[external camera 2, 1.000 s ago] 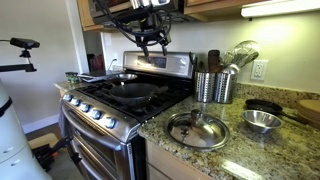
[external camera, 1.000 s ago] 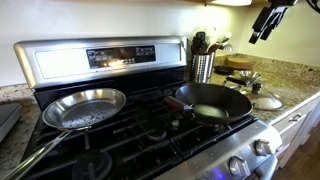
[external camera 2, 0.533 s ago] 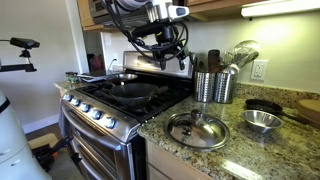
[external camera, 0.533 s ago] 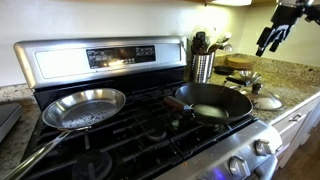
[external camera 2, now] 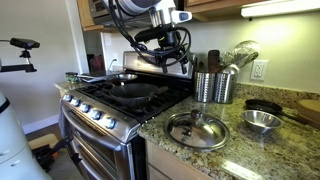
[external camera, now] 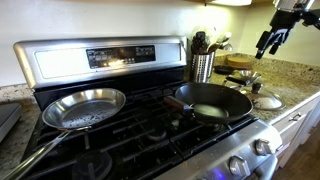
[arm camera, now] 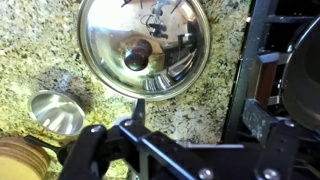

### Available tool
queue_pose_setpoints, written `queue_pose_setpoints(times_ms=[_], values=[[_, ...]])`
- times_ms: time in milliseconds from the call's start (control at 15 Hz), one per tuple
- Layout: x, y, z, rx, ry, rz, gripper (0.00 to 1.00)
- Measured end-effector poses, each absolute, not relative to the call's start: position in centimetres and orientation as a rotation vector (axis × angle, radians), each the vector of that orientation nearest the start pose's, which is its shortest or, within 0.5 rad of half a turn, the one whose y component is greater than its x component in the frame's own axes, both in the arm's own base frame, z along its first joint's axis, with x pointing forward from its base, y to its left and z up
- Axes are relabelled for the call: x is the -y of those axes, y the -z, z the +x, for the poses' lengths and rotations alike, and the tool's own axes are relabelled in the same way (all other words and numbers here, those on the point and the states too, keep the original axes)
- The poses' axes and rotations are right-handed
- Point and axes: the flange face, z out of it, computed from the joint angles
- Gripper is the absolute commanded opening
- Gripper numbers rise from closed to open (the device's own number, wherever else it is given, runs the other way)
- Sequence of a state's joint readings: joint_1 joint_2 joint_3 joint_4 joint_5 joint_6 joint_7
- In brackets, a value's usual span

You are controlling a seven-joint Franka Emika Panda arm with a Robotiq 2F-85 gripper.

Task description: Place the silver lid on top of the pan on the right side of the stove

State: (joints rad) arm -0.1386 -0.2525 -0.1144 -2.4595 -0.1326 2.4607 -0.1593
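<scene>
The silver lid (arm camera: 145, 45) lies knob up on the granite counter, right of the stove; it shows in both exterior views (external camera: 267, 101) (external camera 2: 196, 129). The black pan (external camera: 212, 100) sits empty on the stove's right burners, handle pointing left; its edge shows in the wrist view (arm camera: 305, 60). My gripper (arm camera: 180, 150) is open and empty, well above the counter near the stove's edge, with the lid ahead of it. It hangs high in both exterior views (external camera: 268, 42) (external camera 2: 178, 55).
A shiny steel frying pan (external camera: 85, 108) sits on the stove's (external camera: 130, 135) left burners. A steel utensil holder (external camera 2: 215, 85) stands at the back of the counter. A small steel bowl (arm camera: 57, 112) and a dark pan (external camera 2: 265, 106) lie beside the lid.
My gripper has moved from over the stove toward the counter and come a little lower. The lid and both pans have not moved.
</scene>
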Motion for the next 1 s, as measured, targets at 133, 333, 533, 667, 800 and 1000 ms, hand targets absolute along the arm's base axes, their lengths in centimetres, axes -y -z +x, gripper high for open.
queue_pose_setpoints(times_ms=[133, 333, 533, 667, 800, 1000], values=[[12.0, -41.4, 45.6, -0.008, 0.375, -3.237, 1.0], [13.4, -40.4, 45.4, -0.055, 0.339, -3.236, 1.0], [15.4, -38.4, 45.3, -0.125, 0.269, -3.236, 1.0], [16.7, -37.1, 45.5, -0.17, 0.226, -3.236, 1.0], [17.9, -36.0, 45.8, -0.204, 0.191, -3.237, 1.0], [19.3, -34.1, 46.7, -0.243, 0.141, -3.24, 1.0]])
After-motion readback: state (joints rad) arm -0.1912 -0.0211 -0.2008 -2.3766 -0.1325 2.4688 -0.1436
